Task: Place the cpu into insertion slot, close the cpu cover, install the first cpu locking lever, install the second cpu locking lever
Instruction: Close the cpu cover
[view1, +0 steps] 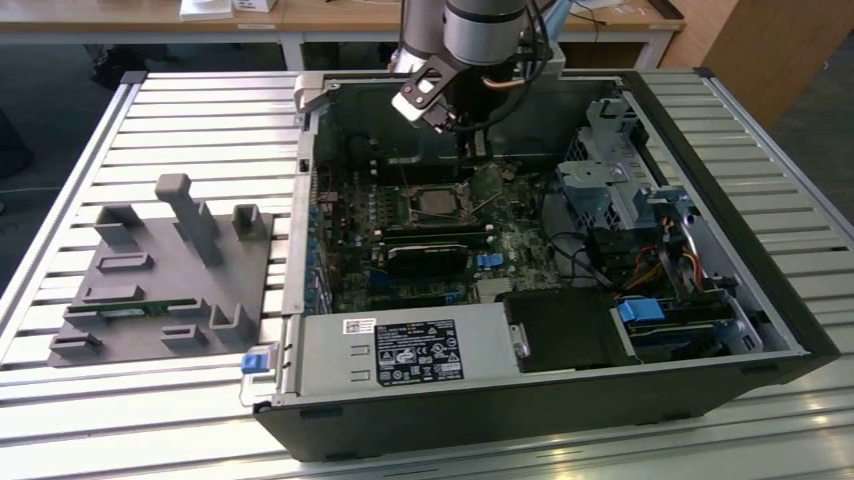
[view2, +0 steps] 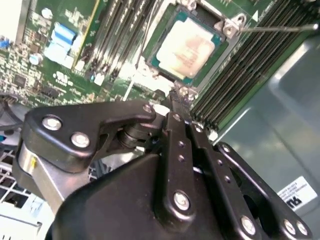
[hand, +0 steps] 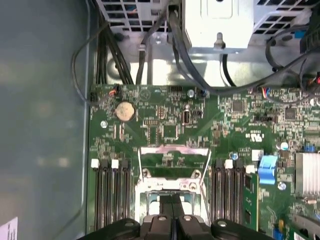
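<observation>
We saw the cpu (view2: 186, 46) seated in the slot (view1: 434, 203), with the cover (view2: 226, 30) still standing open and one lever (view2: 280, 28) jutting free. The pincer (view2: 175, 100) hung just beside the slot's corner, fingers pressed together, holding nothing. We judged the risk thus: a closed tip pushing off-line could slip off the thin lever, scrape the board (hand: 165, 130), or jam the cover askew.

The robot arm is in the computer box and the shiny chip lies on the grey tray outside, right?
No: the chip lies in its socket on the green board inside the box, as the second wrist view shows. The rest holds.
</observation>
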